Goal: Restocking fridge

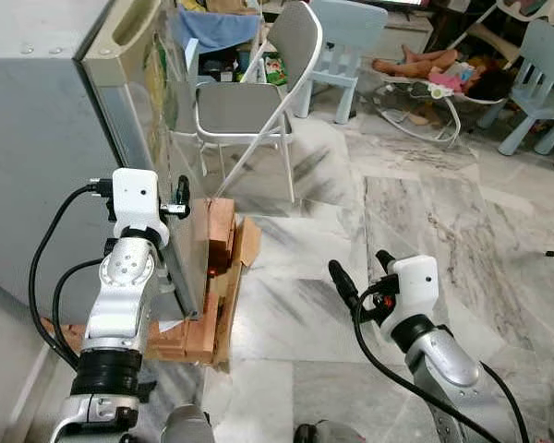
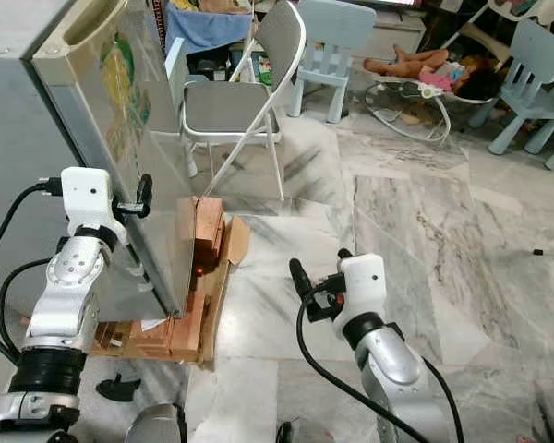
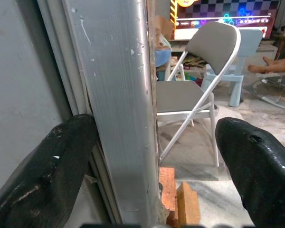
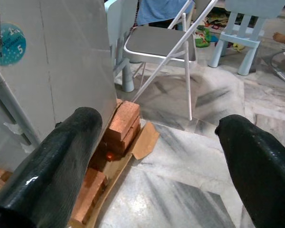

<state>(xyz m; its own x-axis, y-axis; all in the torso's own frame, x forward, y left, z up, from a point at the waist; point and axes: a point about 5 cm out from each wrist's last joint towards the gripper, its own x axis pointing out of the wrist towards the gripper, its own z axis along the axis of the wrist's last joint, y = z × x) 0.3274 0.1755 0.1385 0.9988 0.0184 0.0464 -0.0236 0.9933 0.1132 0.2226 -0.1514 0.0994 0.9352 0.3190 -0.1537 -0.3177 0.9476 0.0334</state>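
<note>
The grey fridge stands at the left, raised on bricks. Its door's free edge points toward me. My left gripper is open and straddles that silvery edge at mid height. One finger lies on the seal side against the cabinet, the other finger hangs free on the outer side. My right gripper is open and holds nothing, hovering well above the marble floor to the right of the fridge. Its fingers point toward the bricks.
A grey folding chair stands just beyond the fridge door. Light-blue children's chairs and a baby bouncer with a doll sit farther back. Cardboard lies beside the bricks. Marble floor spreads to the right.
</note>
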